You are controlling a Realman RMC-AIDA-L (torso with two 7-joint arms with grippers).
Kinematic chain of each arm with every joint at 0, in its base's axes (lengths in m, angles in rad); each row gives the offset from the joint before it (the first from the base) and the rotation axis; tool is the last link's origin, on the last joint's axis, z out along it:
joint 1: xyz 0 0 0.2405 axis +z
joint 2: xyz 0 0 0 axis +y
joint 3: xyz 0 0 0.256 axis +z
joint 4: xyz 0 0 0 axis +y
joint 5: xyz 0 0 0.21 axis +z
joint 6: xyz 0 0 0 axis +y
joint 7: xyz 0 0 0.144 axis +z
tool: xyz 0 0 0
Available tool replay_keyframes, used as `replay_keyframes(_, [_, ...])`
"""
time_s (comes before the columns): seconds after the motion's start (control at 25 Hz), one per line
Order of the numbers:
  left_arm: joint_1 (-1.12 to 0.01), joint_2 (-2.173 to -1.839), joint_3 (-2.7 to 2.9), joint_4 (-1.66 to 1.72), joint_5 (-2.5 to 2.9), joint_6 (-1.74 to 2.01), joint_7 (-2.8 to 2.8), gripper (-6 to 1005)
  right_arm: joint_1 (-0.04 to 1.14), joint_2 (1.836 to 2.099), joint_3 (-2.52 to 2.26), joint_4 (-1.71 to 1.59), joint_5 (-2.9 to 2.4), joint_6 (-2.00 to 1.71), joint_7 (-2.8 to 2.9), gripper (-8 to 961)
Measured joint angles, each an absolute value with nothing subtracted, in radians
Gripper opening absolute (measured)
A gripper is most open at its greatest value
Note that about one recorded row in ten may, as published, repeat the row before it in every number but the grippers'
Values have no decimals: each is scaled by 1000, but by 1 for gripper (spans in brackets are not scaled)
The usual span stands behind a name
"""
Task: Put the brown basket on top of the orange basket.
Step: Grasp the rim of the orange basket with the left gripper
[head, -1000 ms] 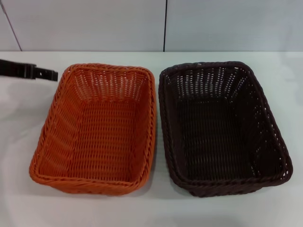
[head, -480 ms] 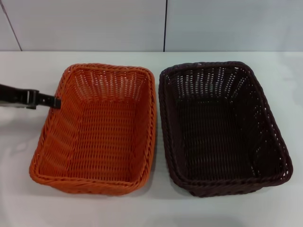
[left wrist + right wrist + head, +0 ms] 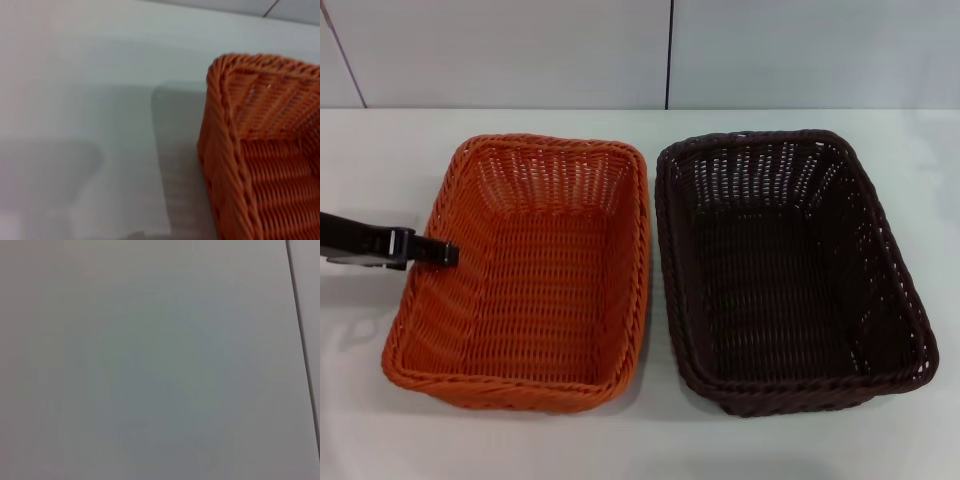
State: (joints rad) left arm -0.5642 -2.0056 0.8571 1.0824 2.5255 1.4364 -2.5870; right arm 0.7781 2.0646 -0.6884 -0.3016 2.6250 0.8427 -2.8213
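The orange basket point(image 3: 530, 270) stands on the table's left half, with the brown basket point(image 3: 785, 270) right beside it; their long sides almost touch. Both are upright and empty. My left gripper point(image 3: 440, 252) comes in from the left edge of the head view and its black tip reaches the orange basket's left rim, about midway along that side. The left wrist view shows a corner of the orange basket point(image 3: 265, 160) close up. My right gripper is out of view, and its wrist view shows only a plain pale surface.
A white table point(image 3: 650, 440) carries both baskets, with bare strips in front of them and at either side. A light wall point(image 3: 520, 50) with a dark vertical seam point(image 3: 669, 55) rises behind the table.
My left gripper has moved nearer along the orange basket's left side and slightly right, now reaching the rim. Neither basket has moved.
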Motion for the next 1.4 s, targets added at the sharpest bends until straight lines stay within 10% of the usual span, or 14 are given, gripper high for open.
replay_keyframes(0.48, [-553,-2028,858,1091,2549,1455,-2587,731,784,2058,-689,-299,2624,836,-2821,605])
replay_keyframes(1.08, [-569,-2029,862,1135,2544,1487,-2602,249,777,2052,-682,-285,2625,833,-2830,605])
replay_keyframes(1.4, [-563,-2003,873,1189,2546,1511,-2550,170,775,2052,-681,-285,2627,836,-2832,605])
